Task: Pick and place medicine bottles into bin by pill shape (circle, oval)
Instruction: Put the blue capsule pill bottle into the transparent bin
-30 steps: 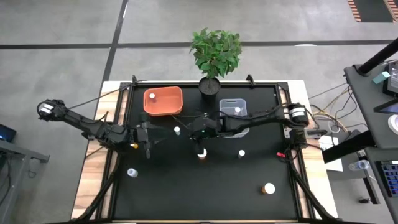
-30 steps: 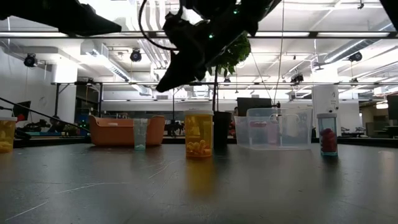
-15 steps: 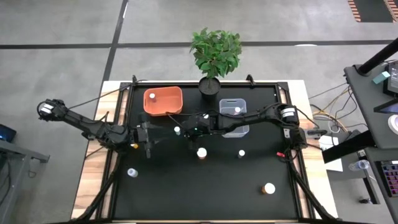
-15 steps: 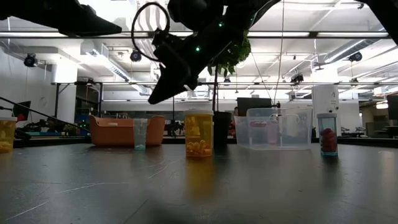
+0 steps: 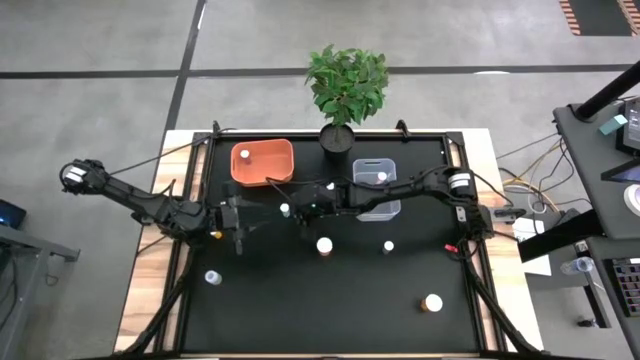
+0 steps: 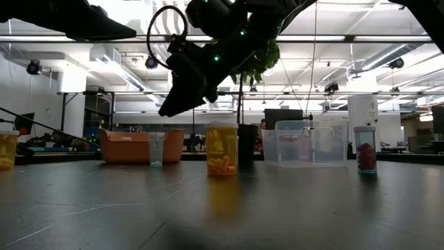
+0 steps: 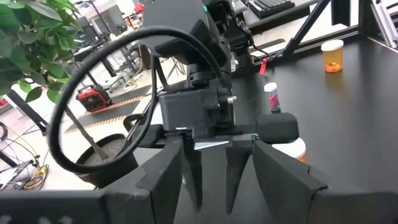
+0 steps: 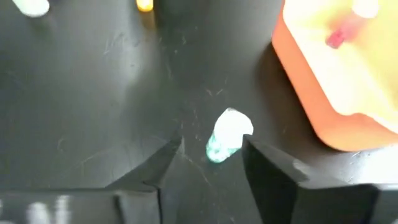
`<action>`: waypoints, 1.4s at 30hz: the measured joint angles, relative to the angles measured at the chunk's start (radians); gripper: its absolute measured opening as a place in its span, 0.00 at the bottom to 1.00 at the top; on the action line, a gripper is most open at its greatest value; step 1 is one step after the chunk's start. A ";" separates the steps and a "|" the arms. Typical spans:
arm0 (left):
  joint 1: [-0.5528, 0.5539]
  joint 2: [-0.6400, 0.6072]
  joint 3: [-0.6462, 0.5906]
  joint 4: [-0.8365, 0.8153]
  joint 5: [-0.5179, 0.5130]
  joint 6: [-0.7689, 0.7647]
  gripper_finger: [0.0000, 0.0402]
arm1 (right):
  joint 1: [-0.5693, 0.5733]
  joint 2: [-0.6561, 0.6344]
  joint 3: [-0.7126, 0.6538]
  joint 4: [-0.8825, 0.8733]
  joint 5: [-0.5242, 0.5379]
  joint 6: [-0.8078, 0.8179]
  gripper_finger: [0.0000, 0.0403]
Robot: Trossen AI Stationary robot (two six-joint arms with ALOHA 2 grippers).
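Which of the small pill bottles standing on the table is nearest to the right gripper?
The small teal-bodied, white-capped bottle beside the orange bin: it lies just ahead of the right gripper; the others stand farther off.

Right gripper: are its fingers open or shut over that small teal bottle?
Open. The right gripper shows its fingers spread apart, the teal bottle standing just beyond them, not gripped.

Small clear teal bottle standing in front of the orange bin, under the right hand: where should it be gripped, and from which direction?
The teal bottle stands upright with free table around it, near the orange bin. It is probably best gripped from straight above, across the round body just under the white cap. The right hand, open, already hangs above it with a finger on either side. The left hand waits to the left.
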 joint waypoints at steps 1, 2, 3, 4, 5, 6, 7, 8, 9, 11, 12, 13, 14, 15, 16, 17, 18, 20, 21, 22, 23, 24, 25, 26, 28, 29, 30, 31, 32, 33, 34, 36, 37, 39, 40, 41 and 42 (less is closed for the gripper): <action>0.000 0.000 0.000 0.000 0.000 0.000 0.44 | 0.000 0.000 0.000 0.008 0.000 0.000 0.44; 0.000 0.001 0.000 0.002 -0.001 0.000 0.44 | 0.000 0.000 -0.001 0.022 0.000 0.002 0.46; 0.000 0.001 0.000 0.001 -0.001 0.000 0.44 | 0.000 0.003 -0.002 0.039 0.000 0.004 0.48; 0.000 0.001 0.000 0.001 -0.001 0.000 0.44 | 0.000 0.009 -0.002 0.061 0.000 0.004 0.50; 0.000 0.001 0.000 0.001 -0.001 0.000 0.44 | 0.000 0.012 -0.002 0.079 0.000 0.008 0.52; 0.000 0.001 0.000 0.002 -0.002 0.000 0.44 | 0.000 0.021 -0.002 0.095 0.000 0.009 0.54; 0.000 0.000 0.000 0.003 -0.002 0.000 0.44 | 0.000 0.032 -0.002 0.118 0.000 0.009 0.55; 0.000 0.001 0.000 0.004 -0.002 0.001 0.44 | 0.000 0.042 -0.002 0.133 0.000 0.009 0.56; 0.000 0.000 0.000 0.003 -0.002 0.001 0.44 | 0.000 0.057 -0.002 0.146 0.001 0.010 0.57; 0.000 0.002 0.001 0.004 -0.002 0.001 0.44 | -0.002 0.080 -0.003 0.169 0.002 0.015 0.58; 0.000 0.002 0.001 0.003 -0.002 0.001 0.44 | -0.003 0.093 -0.003 0.187 0.009 0.017 0.59; 0.000 0.002 0.001 0.003 -0.002 0.002 0.44 | -0.004 0.101 -0.003 0.198 0.021 0.018 0.59; 0.000 0.002 0.001 0.003 -0.002 0.002 0.44 | -0.005 0.109 -0.002 0.194 0.036 0.020 0.59; 0.000 0.002 0.001 0.003 -0.003 0.002 0.44 | -0.005 0.115 0.001 0.192 0.051 0.026 0.59; 0.000 0.002 0.001 0.003 -0.003 0.002 0.44 | -0.005 0.119 0.001 0.196 0.053 0.027 0.59; 0.000 0.002 0.001 0.003 -0.003 0.002 0.44 | -0.005 0.122 0.002 0.199 0.054 0.027 0.59; 0.000 0.002 0.001 0.003 -0.003 0.002 0.44 | -0.006 0.122 0.002 0.201 0.054 0.027 0.59; 0.001 0.002 0.001 0.003 -0.003 0.003 0.44 | -0.007 0.122 0.002 0.200 0.055 0.026 0.59; 0.001 0.003 0.001 0.003 -0.003 0.003 0.44 | -0.008 0.122 0.002 0.199 0.055 0.027 0.59; 0.001 0.003 0.001 0.003 -0.003 0.002 0.44 | -0.009 0.122 0.002 0.198 0.055 0.026 0.59; 0.001 0.003 0.001 0.003 -0.003 0.002 0.44 | -0.009 0.122 0.002 0.196 0.054 0.026 0.59; 0.001 0.003 0.001 0.003 -0.003 0.002 0.44 | -0.009 0.122 0.002 0.196 0.054 0.021 0.59; 0.001 0.003 0.001 0.003 -0.003 0.002 0.44 | -0.009 0.122 0.002 0.196 0.054 0.015 0.59; 0.001 0.003 0.001 0.003 -0.003 0.002 0.44 | -0.009 0.122 0.002 0.196 0.055 0.014 0.59; 0.001 0.003 0.001 0.003 -0.003 0.002 0.44 | -0.009 0.121 0.002 0.196 0.055 0.014 0.58; 0.001 0.003 0.001 0.003 -0.003 0.002 0.44 | -0.009 0.120 0.002 0.196 0.055 0.014 0.58; 0.001 0.003 0.001 0.003 -0.003 0.002 0.44 | -0.009 0.119 0.002 0.196 0.055 0.012 0.57; 0.001 0.003 0.001 0.003 -0.003 0.002 0.44 | -0.009 0.117 0.002 0.195 0.055 0.009 0.57; 0.001 0.003 0.001 0.003 -0.003 0.002 0.44 | -0.009 0.115 0.002 0.195 0.055 0.007 0.57; 0.001 0.003 0.001 0.003 -0.003 0.002 0.44 | -0.009 0.113 0.002 0.195 0.056 0.006 0.57; 0.001 0.003 0.001 0.003 -0.003 0.002 0.44 | -0.009 0.110 0.002 0.195 0.056 0.004 0.57; 0.001 0.003 0.001 0.003 -0.003 0.002 0.44 | -0.009 0.106 0.003 0.195 0.056 0.002 0.57; 0.001 0.003 0.001 0.003 -0.003 0.002 0.44 | -0.009 0.104 0.003 0.195 0.056 0.002 0.57; 0.001 0.003 0.001 0.003 -0.003 0.002 0.44 | -0.009 0.104 0.003 0.194 0.053 0.001 0.57; 0.001 0.003 0.001 0.003 -0.003 0.002 0.44 | -0.009 0.104 0.003 0.194 0.053 0.000 0.58; 0.001 0.003 0.001 0.003 -0.003 0.002 0.44 | -0.009 0.104 0.003 0.192 0.052 0.000 0.58; 0.001 0.003 0.001 0.003 -0.003 0.002 0.44 | -0.009 0.104 0.003 0.191 0.052 0.000 0.58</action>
